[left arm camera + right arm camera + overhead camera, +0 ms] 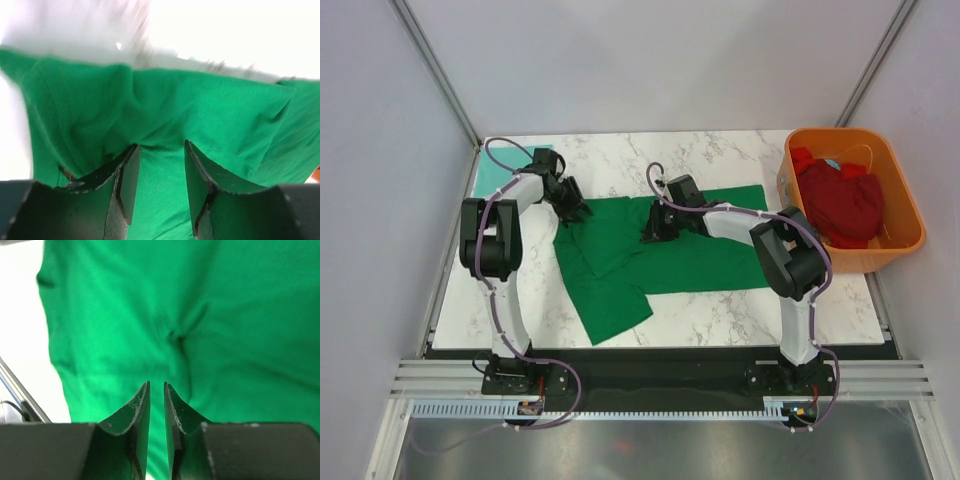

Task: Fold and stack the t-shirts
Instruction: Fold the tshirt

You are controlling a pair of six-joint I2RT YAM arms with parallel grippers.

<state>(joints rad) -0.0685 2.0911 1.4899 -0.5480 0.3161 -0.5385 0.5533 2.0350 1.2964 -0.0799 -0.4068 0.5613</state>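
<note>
Green tee (690, 265) — on marble tbl (740, 315)

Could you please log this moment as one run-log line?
green t-shirt: spread out | left hand: open, at far-left corner | right hand: nearly closed over middle, grip unclear | red t-shirts: in orange tub

The left arm (498, 250) and right arm (790, 262) are built alike: white link shells between bulky black joint housings, on black bases (515, 375) at the bottom of the top view. A lilac-grey cable (498, 318) runs along each arm and curls out in a loop beside its base. The left gripper (572, 207) and right gripper (653, 228) are black. In the wrist views the fingers (129, 180) are flat dark plates tapering to thin tips with pale, scuffed edges, set in blocky dark-grey bodies along the lower frame.
</note>
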